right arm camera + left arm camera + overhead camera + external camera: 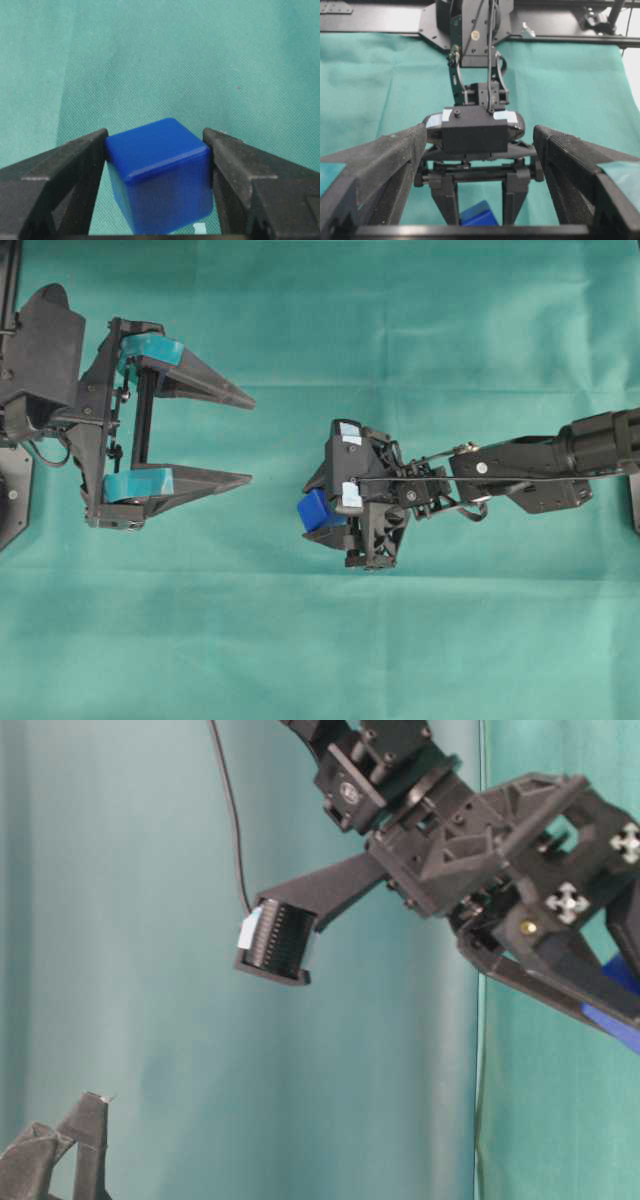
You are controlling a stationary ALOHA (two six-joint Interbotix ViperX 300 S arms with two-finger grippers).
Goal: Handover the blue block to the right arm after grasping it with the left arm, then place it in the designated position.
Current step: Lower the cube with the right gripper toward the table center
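Your left gripper [240, 437] sits idle, fingers spread wide and empty. Your right gripper [156, 142] clamps the blue block [160, 172] above the green cloth [400, 320]. Releasing it tilted or off the marks risks a tumble.

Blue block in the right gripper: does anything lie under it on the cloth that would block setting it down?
Nothing visible does. The blue block sits clamped between the right gripper fingers, and only bare green cloth shows beneath it. The left gripper stands open, well off to the side. The target marks cannot be made out.
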